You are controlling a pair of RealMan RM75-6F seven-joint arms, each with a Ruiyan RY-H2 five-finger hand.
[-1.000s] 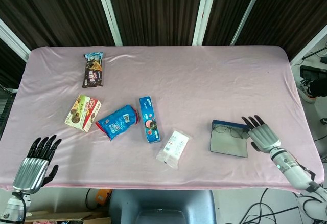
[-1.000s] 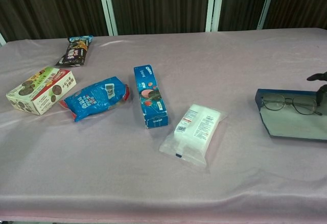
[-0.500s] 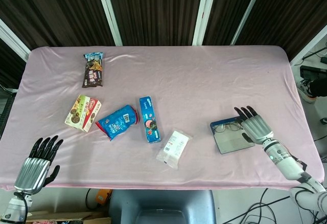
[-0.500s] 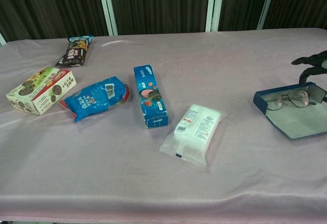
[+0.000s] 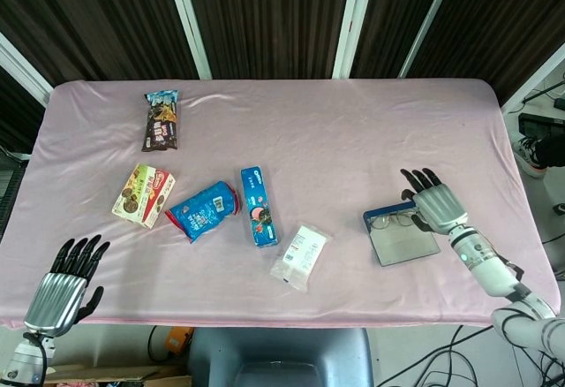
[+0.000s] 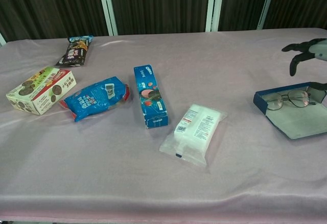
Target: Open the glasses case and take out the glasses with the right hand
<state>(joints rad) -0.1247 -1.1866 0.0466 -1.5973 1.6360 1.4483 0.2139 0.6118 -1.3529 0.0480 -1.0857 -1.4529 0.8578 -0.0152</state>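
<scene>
The right hand [image 5: 433,205] reaches in from the table's right edge, palm down, its fingers [image 6: 295,60] spread apart and raised just above the far right end of the glasses case [image 5: 402,236]. It holds nothing. The case lies open on the pink tablecloth [image 5: 353,148], and the glasses [image 6: 288,99] rest in its blue tray. The left hand [image 5: 62,285] hangs at the near left edge, fingers spread and empty.

Pink tablecloth [image 5: 353,148]; blue glasses case [image 6: 294,112], grey lining; black-silver right hand [image 5: 431,203].
</scene>
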